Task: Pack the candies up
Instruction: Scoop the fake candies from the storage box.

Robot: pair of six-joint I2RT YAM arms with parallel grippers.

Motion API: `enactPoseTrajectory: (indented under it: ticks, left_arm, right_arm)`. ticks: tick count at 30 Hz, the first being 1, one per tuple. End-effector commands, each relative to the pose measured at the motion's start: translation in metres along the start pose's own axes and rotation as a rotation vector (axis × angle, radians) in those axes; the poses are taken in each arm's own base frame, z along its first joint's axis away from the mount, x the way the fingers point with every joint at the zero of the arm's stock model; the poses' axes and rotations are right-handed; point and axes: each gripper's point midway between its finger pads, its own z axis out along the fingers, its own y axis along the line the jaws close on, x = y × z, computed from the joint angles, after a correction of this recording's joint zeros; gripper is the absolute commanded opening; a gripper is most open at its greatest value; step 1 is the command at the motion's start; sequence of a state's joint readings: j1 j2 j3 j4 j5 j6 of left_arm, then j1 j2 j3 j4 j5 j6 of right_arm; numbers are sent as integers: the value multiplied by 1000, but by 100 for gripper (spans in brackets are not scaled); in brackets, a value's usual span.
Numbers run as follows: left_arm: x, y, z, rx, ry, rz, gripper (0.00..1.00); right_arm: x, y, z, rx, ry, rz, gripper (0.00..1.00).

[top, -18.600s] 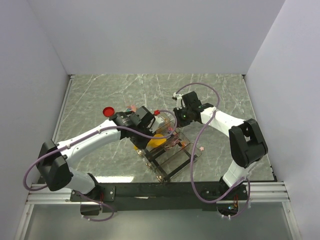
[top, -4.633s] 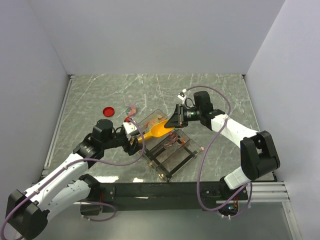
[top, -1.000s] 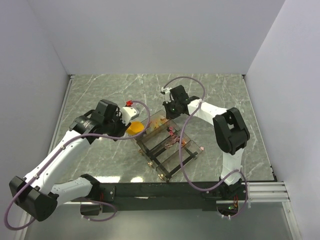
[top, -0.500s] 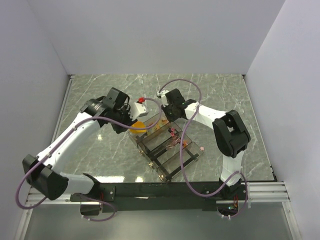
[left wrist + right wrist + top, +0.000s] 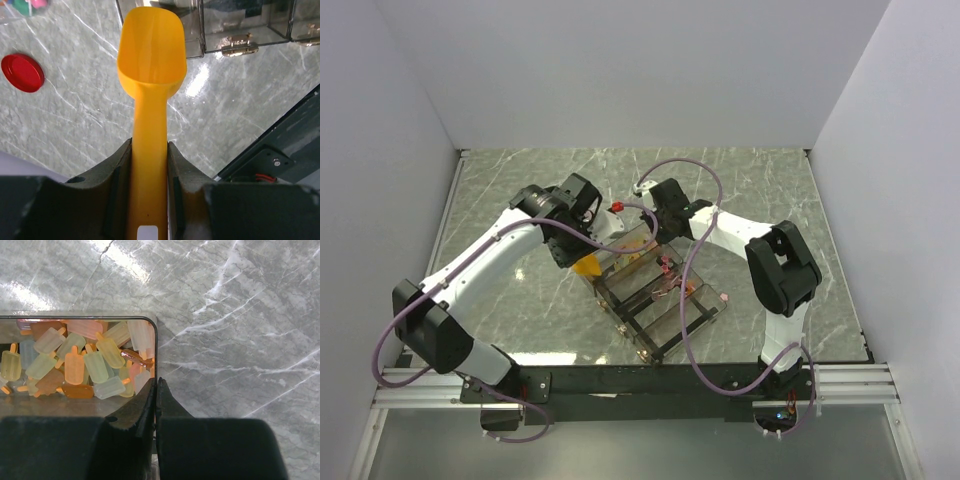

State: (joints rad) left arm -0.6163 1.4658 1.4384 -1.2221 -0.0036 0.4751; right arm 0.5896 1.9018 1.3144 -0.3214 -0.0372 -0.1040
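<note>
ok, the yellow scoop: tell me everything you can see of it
The scoop is one piece of glossy yellow-orange plastic: a deep rounded bowl, open at the front, narrowing into a long flat handle with a small slot near its end. The bowl looks empty. The left gripper is shut on the handle, one finger on each side, bowl pointing away from the wrist. The bowl's tip lies by a corner of the clear compartment box; whether they touch cannot be told.

Flat red lid (image 5: 22, 73) on marble table (image 5: 75, 117); nearby, yellow scoop (image 5: 151, 50), clear tub (image 5: 90, 317), clear compartment box (image 5: 655, 305).
</note>
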Motion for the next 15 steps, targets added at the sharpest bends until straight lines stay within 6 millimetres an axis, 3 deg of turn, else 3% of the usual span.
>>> enactPoseTrajectory:
  ticks: [1,15]
  left_arm:
    - [-5,2,-7,-23,28,3,1]
    - [-10,-4,21,33,78,39,1]
  right_arm:
    - [-22,2,-20,5,-82,-29,0]
    - [-22,7,-18,-21,-108,-22,0]
